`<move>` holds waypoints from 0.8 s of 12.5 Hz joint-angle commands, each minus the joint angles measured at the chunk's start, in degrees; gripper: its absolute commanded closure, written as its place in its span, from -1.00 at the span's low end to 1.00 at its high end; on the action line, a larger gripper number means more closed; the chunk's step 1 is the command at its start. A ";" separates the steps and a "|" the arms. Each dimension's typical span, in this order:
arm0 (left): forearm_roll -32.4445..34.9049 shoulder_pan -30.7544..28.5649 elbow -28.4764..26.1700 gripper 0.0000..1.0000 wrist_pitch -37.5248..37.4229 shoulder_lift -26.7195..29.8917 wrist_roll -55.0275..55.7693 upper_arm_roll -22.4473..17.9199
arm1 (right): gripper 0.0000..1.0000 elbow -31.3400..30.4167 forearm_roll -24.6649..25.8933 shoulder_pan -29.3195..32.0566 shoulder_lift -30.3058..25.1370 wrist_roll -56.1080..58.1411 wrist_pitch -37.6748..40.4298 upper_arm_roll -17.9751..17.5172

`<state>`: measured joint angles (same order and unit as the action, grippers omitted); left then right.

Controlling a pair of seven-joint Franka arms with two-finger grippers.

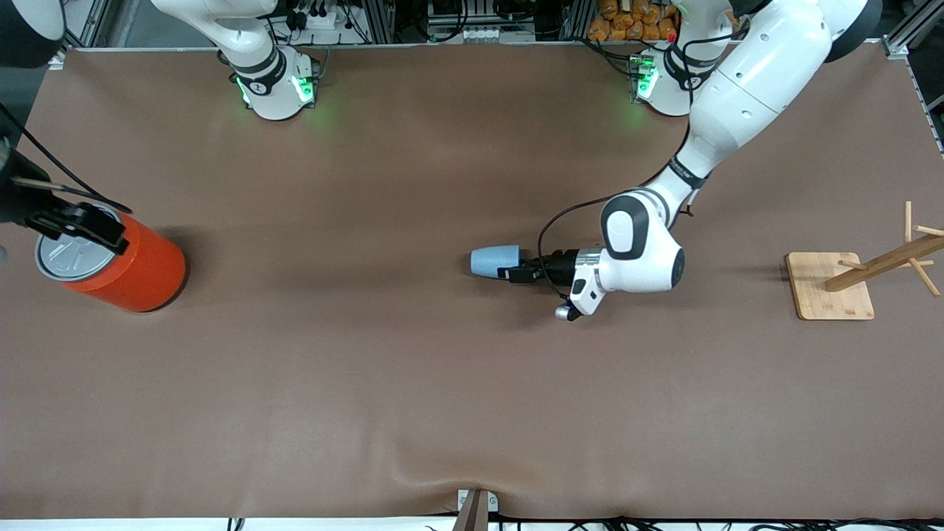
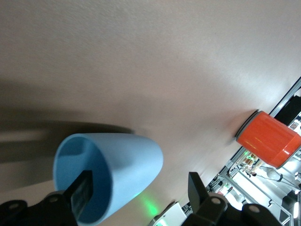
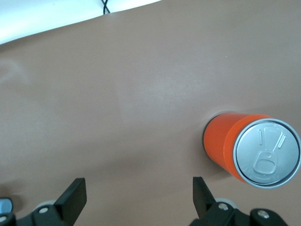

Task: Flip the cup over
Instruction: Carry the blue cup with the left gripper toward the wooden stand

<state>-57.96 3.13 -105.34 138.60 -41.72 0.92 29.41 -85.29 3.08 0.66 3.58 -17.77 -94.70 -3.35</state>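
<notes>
Table (image 1: pixel 369 383): a brown surface is seen, with both arm bases along one edge.

Left arm (image 1: pixel 745 88): it is stretched low across the middle of the table, the wrist turned so that the hand lies at a slant to the surface.

Orange can (image 1: pixel 125 269): it is stood upright at the right arm's end of the table, well apart from the cup; a grey pull-tab lid is shown on top.

Wooden rack (image 1: pixel 855 284): a square base with slanted pegs is placed at the left arm's end of the table; no part in the task is expected of it.

Right gripper (image 3: pixel 138 195): it is held in the air over the can's lid, with the fingers spread wide and nothing between them. This arm is judged to be moving.

Left gripper (image 1: pixel 520 267): it is set at the cup's mouth. One finger (image 2: pixel 82 193) is seen inside the rim and the other is well apart outside the wall, so the jaws are open and nothing is gripped yet.

Cup (image 1: pixel 495 261): the light-blue cup is laid on its side near the table's middle, its mouth toward the left gripper and its closed end toward the right arm's end.

Step in hand: the rim is being straddled for a grasp.

Next move: the fingers would need to be closed on the wall, then the cup lifted and turned by the wrist until stood on end.
</notes>
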 commanded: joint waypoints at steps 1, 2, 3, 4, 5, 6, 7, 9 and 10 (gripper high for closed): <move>-2.42 1.00 0.31 -0.64 1.50 -0.20 -1.28 0.03 | -1.00 -14.74 -1.49 0.39 -10.97 -2.18 -3.66 1.05; -2.42 1.18 0.31 -0.52 1.59 -0.46 -1.28 -0.14 | -1.00 -13.34 -1.76 0.39 -10.01 -1.92 -3.12 2.71; -2.42 1.09 0.31 -0.34 1.59 -0.47 -1.28 -0.14 | -1.00 -10.89 -1.76 0.48 -8.00 -1.65 -3.03 2.99; -2.42 1.18 0.40 -0.02 1.59 -0.47 -1.28 -0.23 | -1.00 -8.08 -1.67 0.39 -6.50 -1.65 -1.29 2.99; -2.42 1.18 0.40 0.43 1.59 -0.55 -1.28 -0.23 | -1.00 -5.88 -1.58 0.48 -5.79 -2.17 1.60 2.99; -2.42 1.27 0.49 0.99 1.85 -0.55 -2.06 -0.23 | -1.00 -4.46 -1.93 0.83 -5.00 -1.74 3.28 3.34; -2.42 1.18 0.57 1.00 2.46 -0.55 -2.94 -0.23 | -1.00 -4.28 -4.89 1.00 -5.08 -1.04 4.86 4.65; -2.50 1.01 0.84 1.00 3.08 -0.47 -3.91 -0.23 | -1.00 -3.75 -11.94 0.92 -4.30 0.72 4.71 7.03; -2.59 0.05 0.84 1.00 3.08 0.06 -4.00 -0.23 | -1.00 -3.14 -10.65 0.74 -3.85 0.64 4.79 6.95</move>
<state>-59.51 3.77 -104.77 140.52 -41.82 -1.26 29.43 -91.19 -5.98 0.80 -2.25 -18.08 -91.17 3.46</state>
